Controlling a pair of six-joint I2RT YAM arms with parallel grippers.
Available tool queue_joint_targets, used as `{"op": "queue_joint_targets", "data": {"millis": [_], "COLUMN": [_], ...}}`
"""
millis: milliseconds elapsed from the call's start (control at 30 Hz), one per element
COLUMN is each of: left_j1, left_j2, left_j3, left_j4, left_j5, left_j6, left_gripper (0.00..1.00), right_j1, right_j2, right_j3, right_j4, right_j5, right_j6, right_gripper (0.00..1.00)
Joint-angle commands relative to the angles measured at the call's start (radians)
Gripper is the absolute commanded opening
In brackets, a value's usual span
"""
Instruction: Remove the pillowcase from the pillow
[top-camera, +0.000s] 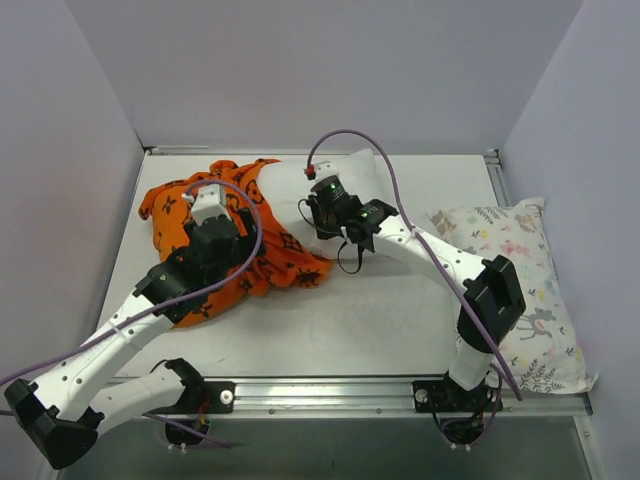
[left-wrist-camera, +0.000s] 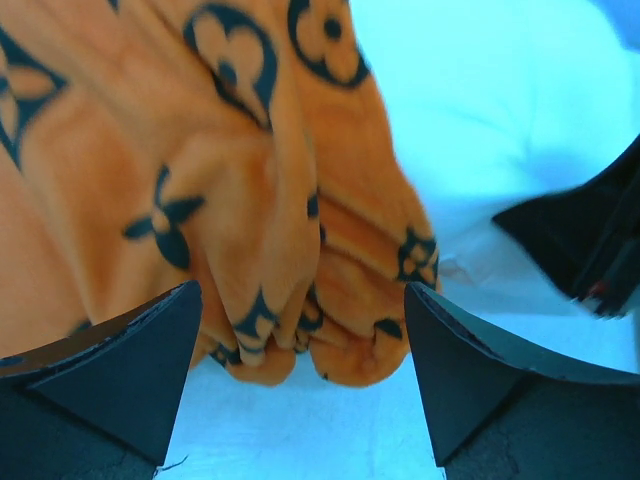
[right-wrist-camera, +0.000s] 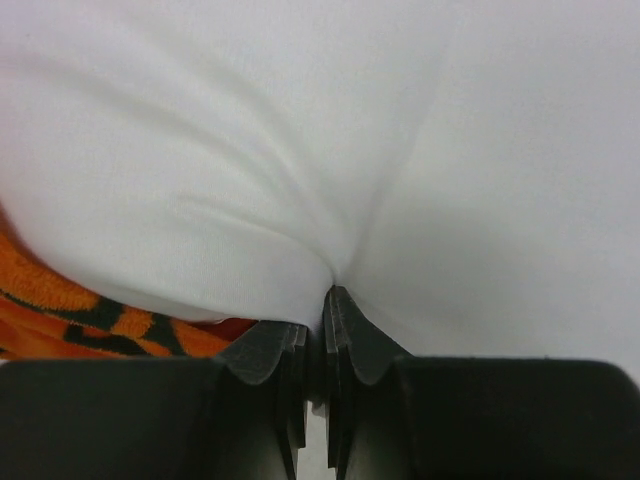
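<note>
Nearest the overhead camera, both arms rise from the front edge of the surface (top-camera: 380, 325). Over on the left, the left claw (top-camera: 215, 225) hangs above the bunched orange pillowcase (top-camera: 285, 258). The pillow (top-camera: 358, 172) pokes its bare white end out at the far middle, and the right claw (top-camera: 318, 208) sits on it. An animal-print pillow (top-camera: 520, 280) lies at the right edge, well apart.

Seen from the left wrist, the left claw (left-wrist-camera: 300, 295) stands wide, with a rolled fold of pillowcase (left-wrist-camera: 200, 200) between its fingers and white pillow (left-wrist-camera: 500, 120) to the right.

From the right wrist, the right claw (right-wrist-camera: 315, 300) is clamped tight on a pucker of the pillow's (right-wrist-camera: 300, 130) white cloth. A strip of pillowcase (right-wrist-camera: 80, 310) shows lower left.
</note>
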Motion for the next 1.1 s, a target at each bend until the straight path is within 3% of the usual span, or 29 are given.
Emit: {"op": "queue_joint_targets", "data": {"millis": [0,200,333,367,467,500,667,833,900,1067], "left_j1": [-0.097,-0.145,-0.070,-0.047,0.062,0.085,0.278,0.494,0.626,0.808], "left_j2": [0.003,0.098,0.130,0.136,0.144,0.142,0.099,0.041,0.043,0.114], "left_j3": [-0.104,-0.155,-0.143,-0.131,-0.094,-0.086,-0.064,-0.136,-0.158,-0.218], "left_j4": [-0.066,-0.090,-0.124,-0.120,-0.111,-0.109,-0.107,-0.081,-0.057,0.028], "left_j5": [-0.117,-0.204,-0.287,-0.273,-0.246,-0.247,-0.276,-0.252,-0.212,-0.060], "left_j6": [-0.137,-0.210,-0.224,-0.203,-0.146,-0.131,-0.082,-0.082,-0.082,-0.095], "left_gripper": [0.90,0.91,0.74,0.54,0.07,0.00,0.00,0.00,0.00,0.00], "right_j1": [0.010,0.010,-0.001,-0.006,-0.018,-0.022,-0.091,-0.194,-0.243,-0.288], "right_j2": [-0.063,-0.095,-0.148,-0.156,-0.184,-0.187,-0.216,-0.262,-0.280,-0.320], "right_j3": [0.099,0.135,0.113,0.113,0.150,0.164,0.218,0.218,0.212,0.196], "right_j4": [-0.079,-0.122,-0.139,-0.140,-0.172,-0.198,-0.252,-0.283,-0.287,-0.297], "right_j5": [-0.066,-0.045,-0.007,-0.007,0.010,0.025,0.022,-0.019,-0.040,-0.068], "right_j6": [0.069,0.049,0.035,0.038,0.030,0.027,0.023,0.044,0.056,0.061], "right_gripper": [0.00,0.00,0.00,0.00,0.00,0.00,0.00,0.00,0.00,0.00]}}
